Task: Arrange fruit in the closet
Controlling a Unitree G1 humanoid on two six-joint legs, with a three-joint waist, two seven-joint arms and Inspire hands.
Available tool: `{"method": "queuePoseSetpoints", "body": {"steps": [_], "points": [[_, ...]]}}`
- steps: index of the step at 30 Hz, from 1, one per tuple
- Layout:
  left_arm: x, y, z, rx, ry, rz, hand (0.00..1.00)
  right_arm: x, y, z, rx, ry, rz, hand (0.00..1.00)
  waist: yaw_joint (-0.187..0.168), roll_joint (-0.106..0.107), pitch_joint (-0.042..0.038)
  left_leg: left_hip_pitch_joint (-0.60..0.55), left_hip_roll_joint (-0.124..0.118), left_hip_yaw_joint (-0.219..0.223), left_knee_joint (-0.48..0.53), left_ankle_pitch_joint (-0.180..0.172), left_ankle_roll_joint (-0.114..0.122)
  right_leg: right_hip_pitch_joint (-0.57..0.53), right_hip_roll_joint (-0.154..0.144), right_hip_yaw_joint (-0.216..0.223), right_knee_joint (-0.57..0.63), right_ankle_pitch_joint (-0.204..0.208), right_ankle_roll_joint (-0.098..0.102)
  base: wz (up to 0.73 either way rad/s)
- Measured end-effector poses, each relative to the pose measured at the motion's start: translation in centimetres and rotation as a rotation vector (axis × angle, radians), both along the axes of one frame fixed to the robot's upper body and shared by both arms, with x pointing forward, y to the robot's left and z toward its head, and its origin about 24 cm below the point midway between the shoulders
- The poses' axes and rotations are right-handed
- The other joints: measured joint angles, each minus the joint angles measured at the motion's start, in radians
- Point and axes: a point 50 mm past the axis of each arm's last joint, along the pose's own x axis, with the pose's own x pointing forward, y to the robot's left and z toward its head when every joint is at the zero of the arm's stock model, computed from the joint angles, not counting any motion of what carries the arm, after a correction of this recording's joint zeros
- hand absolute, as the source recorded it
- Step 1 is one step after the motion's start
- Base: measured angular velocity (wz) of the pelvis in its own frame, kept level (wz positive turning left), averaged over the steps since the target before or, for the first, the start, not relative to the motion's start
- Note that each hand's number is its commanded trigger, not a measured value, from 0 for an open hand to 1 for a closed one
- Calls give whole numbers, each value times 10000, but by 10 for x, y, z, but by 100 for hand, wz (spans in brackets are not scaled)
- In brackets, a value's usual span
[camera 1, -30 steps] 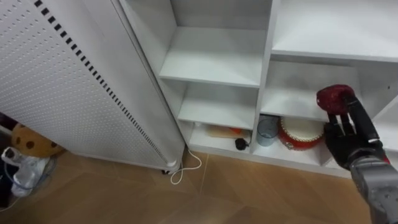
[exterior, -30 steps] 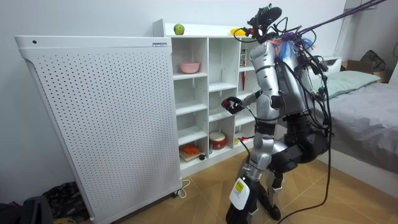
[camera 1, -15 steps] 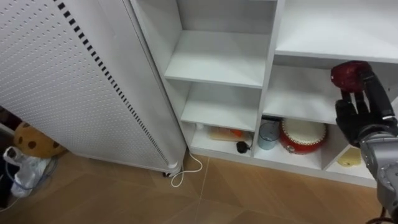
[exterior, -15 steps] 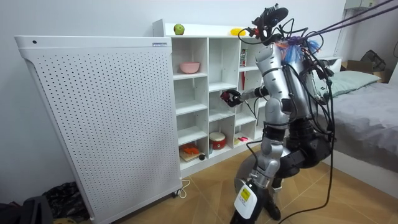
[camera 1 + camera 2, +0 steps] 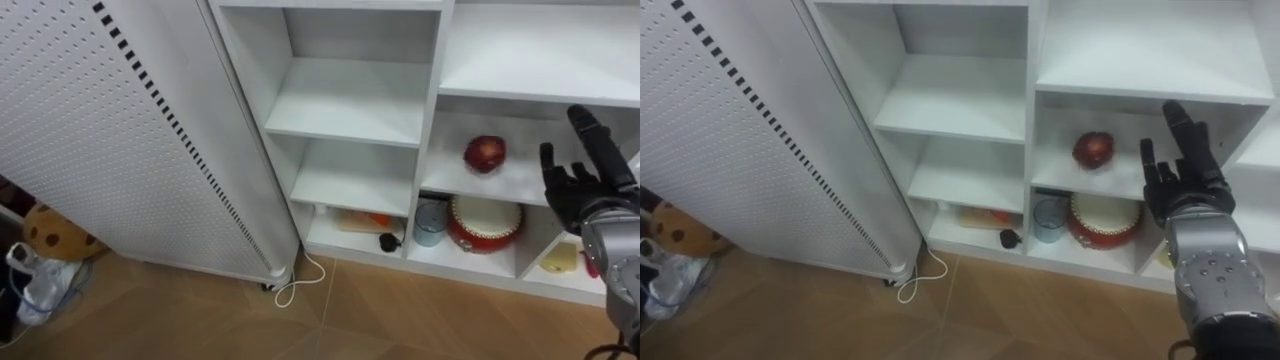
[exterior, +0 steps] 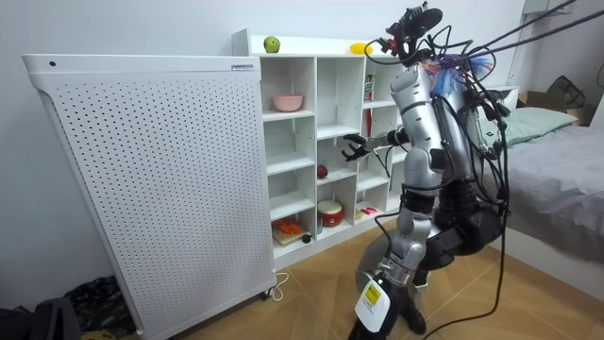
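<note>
Red apple (image 5: pixel 484 154) lies on a shelf (image 5: pixel 445 182) of the closet (image 5: pixel 432 120), to the left of the right hand (image 5: pixel 578 188) and a little deeper in. There is a clear gap between them.

I judge that the step now is to take the hand out of the compartment and leave the apple where it is. To do this well, the hand should go straight back toward the robot, not sideways to the left, because there the fingers could brush the apple. An apple is round and the shelf is smooth, so a small push may roll it to the edge. The fingers should remain straight until they are past the front of the shelf. The arm should also not drop, because below the hand stands a red drum (image 5: pixel 485 216) with a cup (image 5: pixel 430 214) beside it.

The right hand is partly open. Its fingers (image 5: pixel 1180 125) are straight, a little apart, and point up and forward into the closet. It holds nothing and touches nothing that I can see, neither the apple nor the shelf.

In the room view, a green fruit (image 6: pixel 272 44) lies on top of the closet, high above the hand.
</note>
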Motion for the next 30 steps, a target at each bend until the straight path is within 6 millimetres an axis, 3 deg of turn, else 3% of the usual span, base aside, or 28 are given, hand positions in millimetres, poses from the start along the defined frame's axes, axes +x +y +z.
{"method": "queuePoseSetpoints", "body": {"steps": [16, 22, 25, 30], "points": [[-9, -6, -2, -498, 267, -279, 0, -1, -5, -10, 16, 140, -66, 0, -51, -56, 34, 264, 33, 55, -350, 33, -52, 224, 16, 28, -313, 11, 98, 0], [-9, -7, -2, -498, 256, -222, 0, -2, -5, -16, 205, 198, 27, 0, -33, -94, 59, 728, 146, 35, -816, 76, -33, 755, 257, -13, -950, 231, 56, -6], [-10, -6, -2, -546, 273, -127, 0, -5, -8, -32, 321, 516, 135, 0, -12, -94, 65, 1250, 217, 31, -1168, 109, -17, 1320, 364, -105, -1436, 368, 64, -8], [0, -6, -1, -702, 206, -171, 0, -15, -15, -62, 203, 829, 296, 0, -3, -117, 185, 2303, 208, 180, -1904, 181, 87, 2282, 319, -129, -2031, 401, 212, -2]]}}
